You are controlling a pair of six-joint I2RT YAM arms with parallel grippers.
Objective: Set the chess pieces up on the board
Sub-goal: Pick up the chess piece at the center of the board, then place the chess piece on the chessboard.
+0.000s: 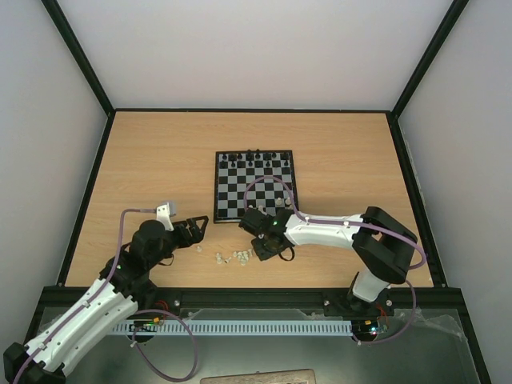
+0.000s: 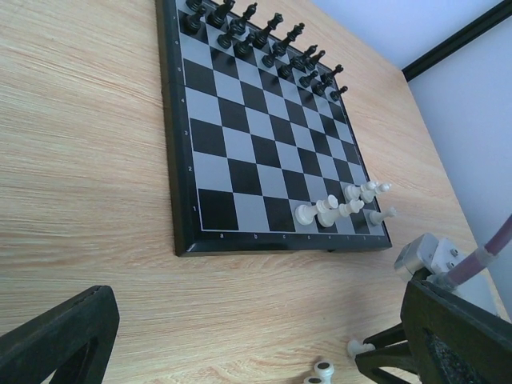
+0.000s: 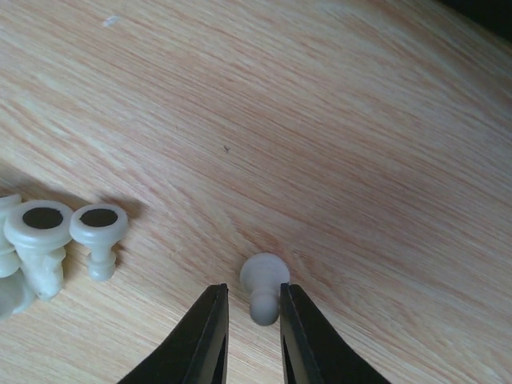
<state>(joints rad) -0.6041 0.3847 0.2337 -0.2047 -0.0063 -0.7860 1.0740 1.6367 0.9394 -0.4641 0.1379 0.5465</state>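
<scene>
**A:** Pale wood-grain tabletop (image 1: 152, 160) inside white walls, with the small square black-bordered checkered chessboard (image 1: 254, 186) at its middle. Which piece is in play?

**B:** One tiny cream plastic pawn (image 3: 264, 284), off the board, on bare wood near the board's front edge. It appears to stand upright on its foot. Its round head points toward the right gripper (image 3: 252, 332) and sits in the slot between the two black fingers (image 3: 210, 340).

**A:** So its long axis runs along the fingers, not across them?

**B:** Yes. In the right wrist view the stem lines up with the gap, so the jaws would squeeze across the thin stem. They stand narrow, only a little wider than the pawn. A sliver of wood shows on one side, so I judge that nothing is clamped yet.

**A:** And the other arm?

**B:** The left gripper (image 1: 194, 230) is spread wide and empty, on the other side of the loose heap of cream pieces (image 1: 232, 257) from the pawn. The right arm is plainly the nearer one.

**A:** Where does the pawn need to go?

**B:** Onto the board, which lies just beyond the right gripper. Tiny black chess pieces (image 1: 254, 160) fill the far rows. A handful of cream pieces on the board (image 2: 344, 204) stand at its near right corner, and the rest of the near rows are bare. I think the lift wants to go straight up, because the heap lies close beside the pawn.
</scene>
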